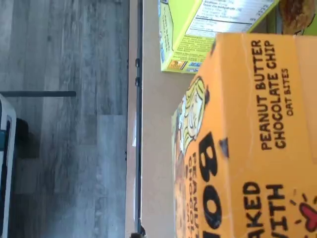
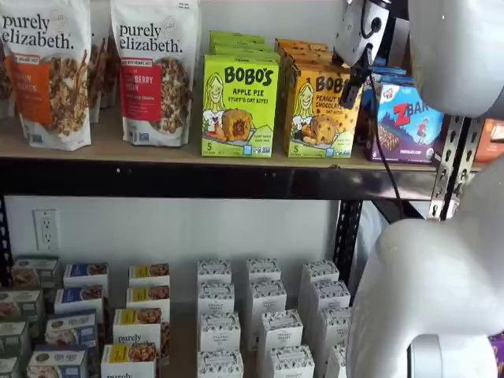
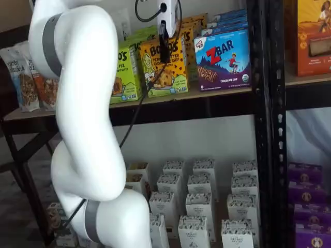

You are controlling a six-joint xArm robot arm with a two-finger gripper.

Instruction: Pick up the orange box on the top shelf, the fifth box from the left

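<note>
The upright orange-yellow cardboard box (image 2: 318,112) is seen on the tan wooden top shelf (image 2: 118,150), a lime-green cardboard box (image 2: 239,106) at its 9 o'clock, a blue cardboard box (image 2: 408,122) at its 3 o'clock. The gripper (image 3: 164,41) is seen at the orange box's top; its spread cannot be told.

Cut off at the frame's right and lower edges in the wrist view: orange box (image 1: 247,144). Partly hidden behind the gripper (image 3: 163,44) in both shelf views. Finger gap impossible to tell. Green box (image 3: 120,72) half hidden behind the arm (image 3: 83,103).
</note>
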